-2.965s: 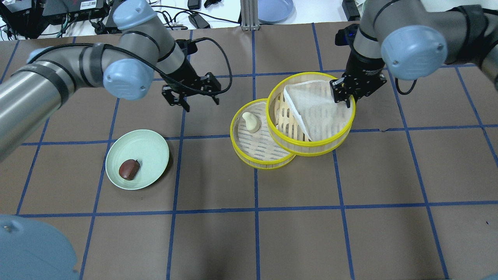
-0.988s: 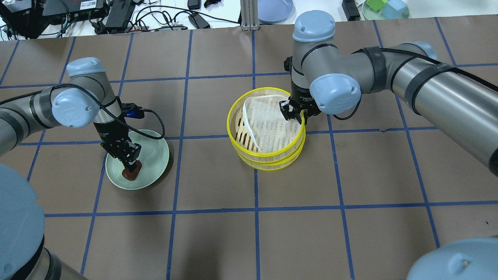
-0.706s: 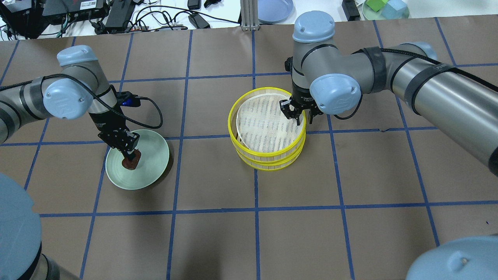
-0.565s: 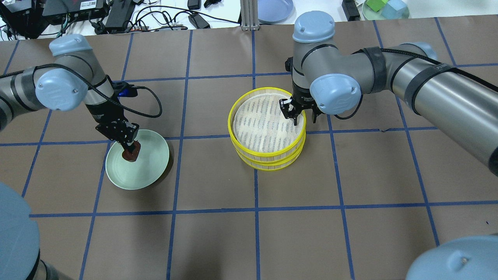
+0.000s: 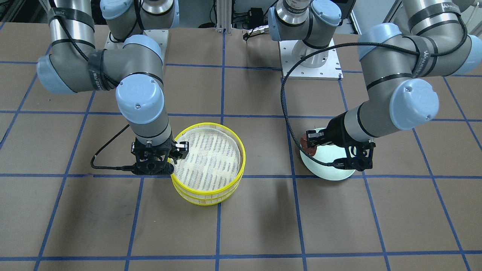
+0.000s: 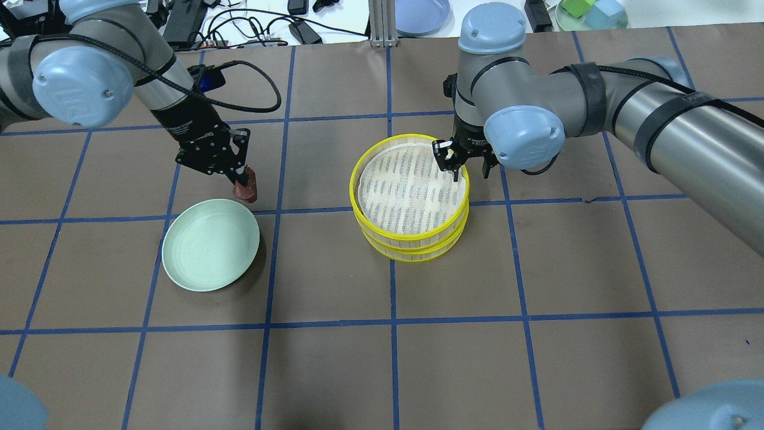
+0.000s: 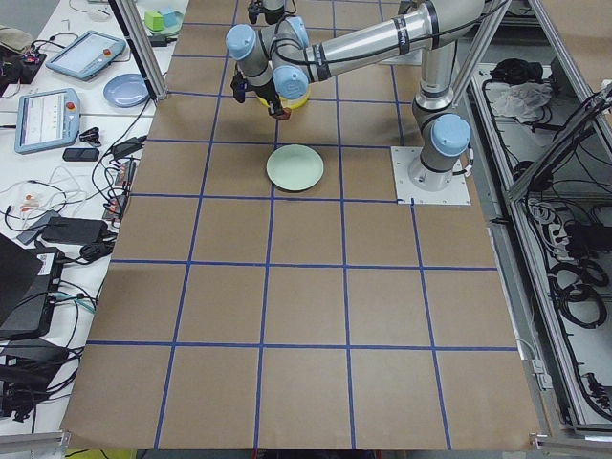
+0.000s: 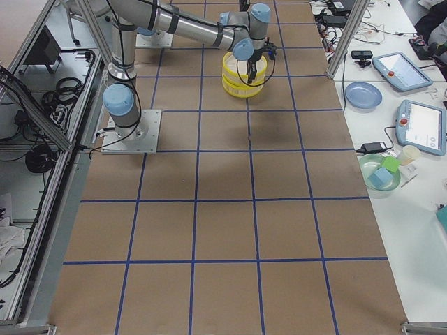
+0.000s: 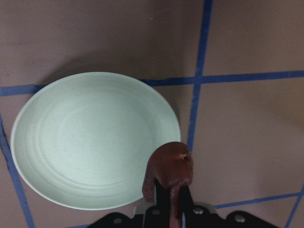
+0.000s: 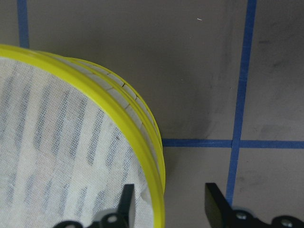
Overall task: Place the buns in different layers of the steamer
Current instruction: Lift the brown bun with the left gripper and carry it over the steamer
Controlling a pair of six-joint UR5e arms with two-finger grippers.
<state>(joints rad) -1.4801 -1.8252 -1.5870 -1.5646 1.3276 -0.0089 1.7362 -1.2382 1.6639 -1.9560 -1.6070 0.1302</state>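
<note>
The two steamer layers (image 6: 409,239) are stacked, yellow rims aligned, and the white mesh liner (image 6: 406,191) lies flat in the top one. The cream-white bun is hidden. My left gripper (image 6: 243,182) is shut on the reddish-brown bun (image 6: 245,191) and holds it in the air just past the far right rim of the pale green plate (image 6: 210,245). The left wrist view shows the bun (image 9: 168,166) pinched between the fingers. My right gripper (image 6: 470,170) is open, astride the top tray's far right rim (image 10: 118,109), one finger (image 10: 126,202) over the liner, one outside.
The plate (image 5: 327,167) holds nothing. A blue-taped grid covers the brown table. Cables, electronics and a blue dish (image 6: 421,13) lie beyond the far edge. The left arm's cable (image 6: 256,77) loops above the table.
The top tray was set over the lower one, covering the white bun, and its liner fell flat. My left gripper lifted the brown bun off the plate and moved far and right.
</note>
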